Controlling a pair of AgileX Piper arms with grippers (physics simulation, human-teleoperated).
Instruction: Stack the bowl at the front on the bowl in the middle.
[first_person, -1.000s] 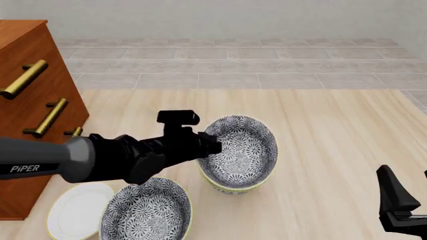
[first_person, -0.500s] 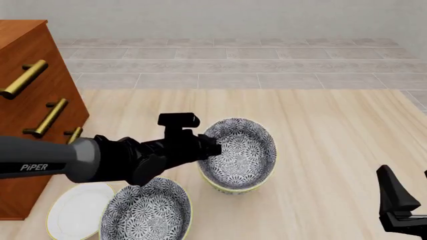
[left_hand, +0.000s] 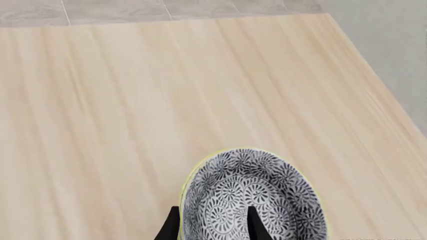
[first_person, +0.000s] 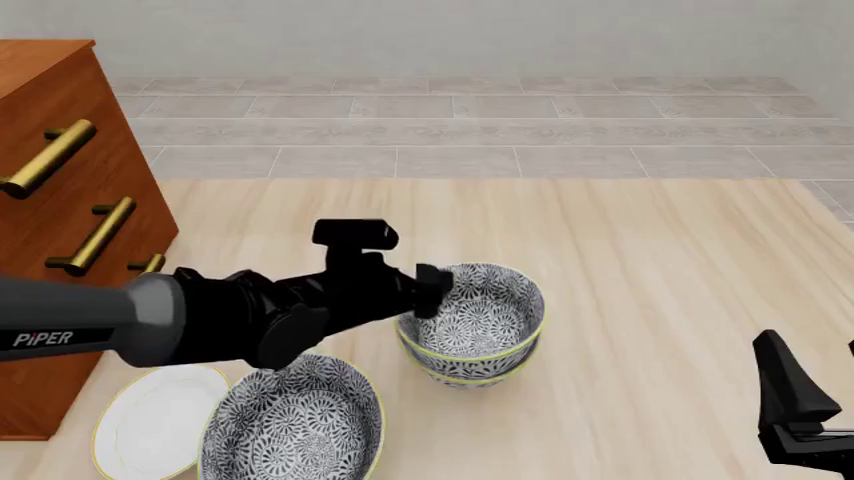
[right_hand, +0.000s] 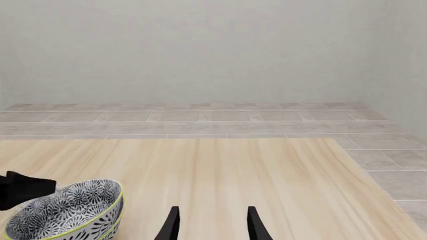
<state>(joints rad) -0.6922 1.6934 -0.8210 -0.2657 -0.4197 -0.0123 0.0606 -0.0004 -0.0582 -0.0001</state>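
Left gripper (first_person: 430, 290), black and at the end of a long dark arm marked PIPER, reaches in from the left side of the front view and has its open fingers at the near-left rim of a patterned bowl. Its wrist camera shows one finger (left_hand: 257, 227) inside the bowl and the other outside, with the wall between them, so the jaws are open around that rim.

That bowl is the bowl at the front (first_person: 478, 308), deep and round, grey-and-white floral, with a thin yellow-green rim. It sits level inside the bowl in the middle (first_person: 470, 366), whose matching rim shows as a second band just beneath it. From the right wrist camera the pair (right_hand: 70, 210) also reads as two nested rims.

Just below and left of the stack, a third bowl (first_person: 294, 425) of the same pattern stands alone on the wooden table (first_person: 667, 260), and a flat white plate (first_person: 150, 420) lies beside it. A brown cabinet (first_person: 67, 200) with brass handles stands at the far left.

Right gripper (first_person: 807, 410) waits at the lower right corner, well apart from the bowls, its fingers spread and holding nothing.

Judging by the nested rims, the stacking itself looks done. What appears to remain is for the left arm to draw clear without tipping the upper bowl.
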